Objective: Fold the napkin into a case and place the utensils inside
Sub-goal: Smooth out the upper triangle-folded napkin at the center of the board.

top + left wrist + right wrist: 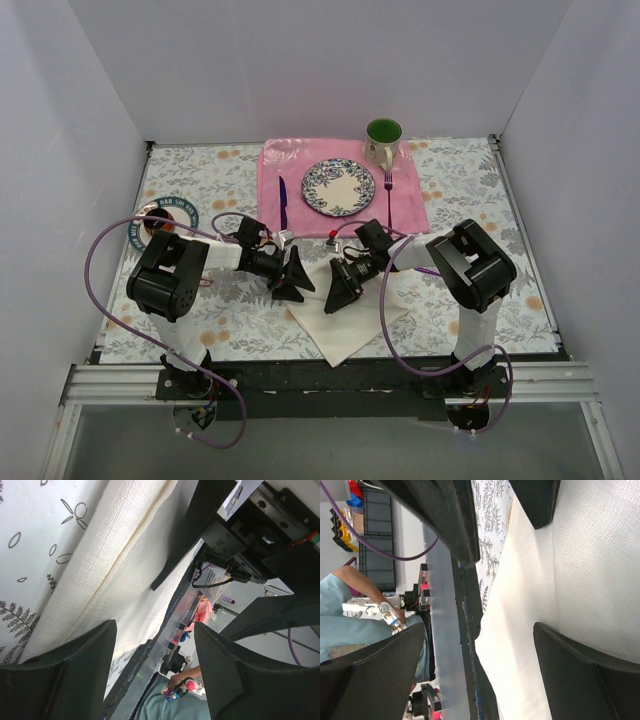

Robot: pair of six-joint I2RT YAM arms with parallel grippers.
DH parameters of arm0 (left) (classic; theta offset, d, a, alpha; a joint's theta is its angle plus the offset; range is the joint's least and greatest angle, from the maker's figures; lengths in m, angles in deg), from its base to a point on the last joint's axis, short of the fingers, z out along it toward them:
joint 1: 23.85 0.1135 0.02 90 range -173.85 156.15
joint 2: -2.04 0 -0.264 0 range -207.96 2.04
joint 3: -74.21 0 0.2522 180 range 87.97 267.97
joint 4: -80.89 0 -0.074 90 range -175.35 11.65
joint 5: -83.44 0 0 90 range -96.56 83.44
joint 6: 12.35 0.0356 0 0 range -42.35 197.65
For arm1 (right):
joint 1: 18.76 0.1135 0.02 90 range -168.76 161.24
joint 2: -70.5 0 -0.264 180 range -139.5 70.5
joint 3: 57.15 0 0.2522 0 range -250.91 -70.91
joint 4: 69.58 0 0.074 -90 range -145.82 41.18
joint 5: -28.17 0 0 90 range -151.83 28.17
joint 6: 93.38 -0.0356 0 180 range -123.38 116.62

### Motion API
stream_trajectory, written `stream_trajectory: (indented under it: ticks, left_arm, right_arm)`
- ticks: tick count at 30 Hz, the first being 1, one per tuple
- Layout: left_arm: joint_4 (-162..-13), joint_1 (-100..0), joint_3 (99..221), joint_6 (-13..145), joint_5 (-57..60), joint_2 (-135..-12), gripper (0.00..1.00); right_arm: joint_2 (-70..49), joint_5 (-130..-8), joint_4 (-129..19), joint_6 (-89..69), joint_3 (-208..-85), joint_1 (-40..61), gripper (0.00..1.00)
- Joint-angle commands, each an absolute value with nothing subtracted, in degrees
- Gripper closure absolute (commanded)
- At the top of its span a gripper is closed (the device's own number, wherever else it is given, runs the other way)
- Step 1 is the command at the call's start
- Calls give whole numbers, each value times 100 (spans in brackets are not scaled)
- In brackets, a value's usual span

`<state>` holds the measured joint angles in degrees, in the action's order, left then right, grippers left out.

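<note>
The cream-white napkin (352, 325) lies on the table near the front edge, one corner pointing at the arm bases. Both grippers hang just above its far part. My left gripper (290, 279) is open with nothing between its fingers. The left wrist view shows the napkin (115, 545) with a raised layer edge running along it, below the left gripper (155, 630). My right gripper (343, 290) is open too. In the right wrist view one finger (590, 675) of the right gripper (480, 630) is over the napkin (520, 640). The utensils (153, 212) are the dark knife and fork on the pink placemat.
A pink placemat (410, 205) at the back holds a patterned plate (339, 187), a dark knife (282, 200) and a dark fork (389, 190). A green-lined mug (382, 141) stands behind it. The blue-rimmed saucer (185, 212) sits left. White walls enclose the table.
</note>
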<state>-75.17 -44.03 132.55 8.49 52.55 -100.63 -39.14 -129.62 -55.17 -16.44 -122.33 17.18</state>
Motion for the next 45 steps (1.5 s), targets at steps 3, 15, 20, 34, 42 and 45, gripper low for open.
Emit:
stream_trajectory:
  ticks: [3,15,20,34,42,45]
  left_arm:
    - [-7462,-4371,13200,998,5145,-10044,37]
    - [-7339,-4336,13226,1059,4961,-10193,39]
    - [-7295,-4301,13235,1077,4890,-10228,39]
    - [-7312,-4230,13349,1139,5205,-10132,38]
    - [-7568,-4476,13525,1112,5567,-8910,35]
    - [-7348,-4450,13683,1138,5488,-8770,36]
  right_arm:
    - [-3673,-12705,-3966,149,-11900,1289,1]
    - [-3690,-12897,-2016,1841,-11873,568,1]
    - [-3734,-13003,-1618,2264,-11820,234,1]
    - [-3401,-12765,-1830,1911,-11767,-198,1]
    - [-2916,-12933,-1837,1834,-12786,-92,1]
    - [-3275,-12740,-1566,2069,-13058,21,1]
